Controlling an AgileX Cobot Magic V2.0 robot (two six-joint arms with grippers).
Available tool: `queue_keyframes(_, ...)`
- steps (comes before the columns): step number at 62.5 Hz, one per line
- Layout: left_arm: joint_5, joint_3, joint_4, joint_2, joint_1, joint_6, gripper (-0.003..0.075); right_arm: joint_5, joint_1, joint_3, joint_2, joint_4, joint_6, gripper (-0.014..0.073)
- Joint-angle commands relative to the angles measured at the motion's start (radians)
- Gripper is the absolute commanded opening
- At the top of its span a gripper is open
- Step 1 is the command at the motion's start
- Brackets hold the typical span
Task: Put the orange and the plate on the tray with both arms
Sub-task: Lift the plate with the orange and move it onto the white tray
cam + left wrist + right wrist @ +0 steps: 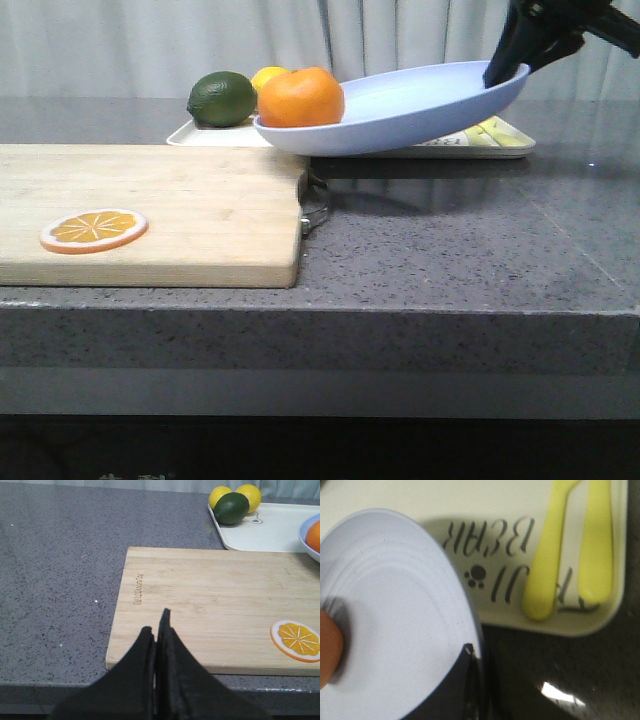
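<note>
Toward the bench's (480, 240) far edge, right claw (503, 72) clamped on tilted plate (420, 105) carrying orange (300, 97), in front of tray (500, 145). Left claw (156, 630) closed, empty.

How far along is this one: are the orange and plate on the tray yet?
Done: the orange sits on the plate. In hand: the right hand grips the plate's rim, holding it tilted in front of the tray. Left: setting it down and letting go. The left hand is shut in front of the cutting board.
</note>
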Motion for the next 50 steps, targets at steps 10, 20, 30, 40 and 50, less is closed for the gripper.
queue_keyframes(10,-0.089,-0.024,-0.006,0.011,0.002,-0.006,-0.0018,-0.016,-0.002,-0.394,0.173,0.096,0.0,-0.0069)
queue_keyframes(20,-0.089,-0.024,-0.006,0.011,0.002,-0.006,-0.0018,0.003,-0.002,-0.599,0.314,0.098,0.015,-0.0069)
queue_keyframes(30,-0.089,-0.024,-0.006,0.011,0.002,-0.006,-0.0018,0.023,-0.002,-0.718,0.415,0.098,0.015,-0.0069)
queue_keyframes(40,-0.089,-0.024,-0.006,0.011,0.002,-0.006,-0.0018,-0.001,-0.002,-0.732,0.45,0.098,0.015,-0.0067)
queue_keyframes(50,-0.089,-0.024,-0.006,0.011,0.002,-0.006,-0.0018,0.006,-0.002,-0.732,0.461,0.095,0.015,0.0013)
